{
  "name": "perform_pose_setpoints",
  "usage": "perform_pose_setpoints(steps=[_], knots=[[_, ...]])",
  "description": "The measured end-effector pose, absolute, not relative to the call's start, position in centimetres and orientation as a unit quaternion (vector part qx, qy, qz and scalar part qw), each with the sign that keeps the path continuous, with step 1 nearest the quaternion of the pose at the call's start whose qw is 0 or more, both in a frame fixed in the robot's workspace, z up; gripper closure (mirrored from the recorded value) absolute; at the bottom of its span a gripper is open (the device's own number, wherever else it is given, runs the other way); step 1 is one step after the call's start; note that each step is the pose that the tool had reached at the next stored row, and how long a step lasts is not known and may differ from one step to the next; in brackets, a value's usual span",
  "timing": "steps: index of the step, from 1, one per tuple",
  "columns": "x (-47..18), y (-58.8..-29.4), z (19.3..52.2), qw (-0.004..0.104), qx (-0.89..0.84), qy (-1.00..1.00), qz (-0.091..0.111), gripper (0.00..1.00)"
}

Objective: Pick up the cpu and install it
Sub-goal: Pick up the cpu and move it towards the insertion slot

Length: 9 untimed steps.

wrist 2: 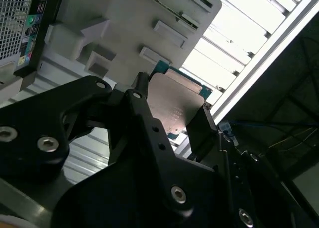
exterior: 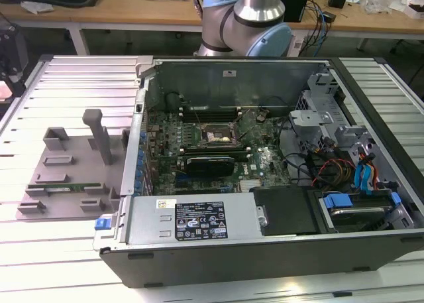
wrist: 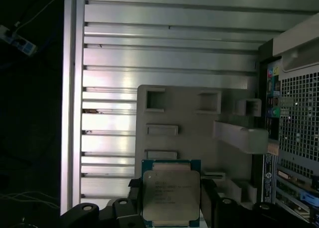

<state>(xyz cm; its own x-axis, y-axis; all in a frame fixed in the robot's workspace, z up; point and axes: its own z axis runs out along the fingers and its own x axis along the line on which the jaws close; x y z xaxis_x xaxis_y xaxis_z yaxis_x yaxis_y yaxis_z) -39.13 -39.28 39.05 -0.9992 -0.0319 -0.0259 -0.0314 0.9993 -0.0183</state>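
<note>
A slatted aluminium table [exterior: 66, 77] carries an open black computer case [exterior: 265, 250], with a grey plastic parts tray [exterior: 66, 164] at the exterior view's left. In both wrist views the black two-fingered gripper [wrist: 171, 188] clamps the cpu [wrist: 171, 200], a flat silver-topped square chip, by two opposite edges. It seems lifted above the tray. The black socket frame [exterior: 215, 136] lies rightward, inside the case.

- my claw [wrist: 170, 185] is looking matt black
- cpu [wrist: 171, 198] is showing a dull silvery metal lid
- grey holder [wrist: 189, 118] is looking like matt plastic
- table [wrist: 169, 58] is gleaming, ribbed metal
</note>
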Motion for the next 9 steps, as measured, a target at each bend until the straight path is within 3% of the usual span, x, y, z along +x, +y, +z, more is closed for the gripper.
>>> perform_pose_setpoints(steps=[9], knots=[[-39.1,-39.3,41.8,0.013,-0.016,1.0,-0.009,0.45]])
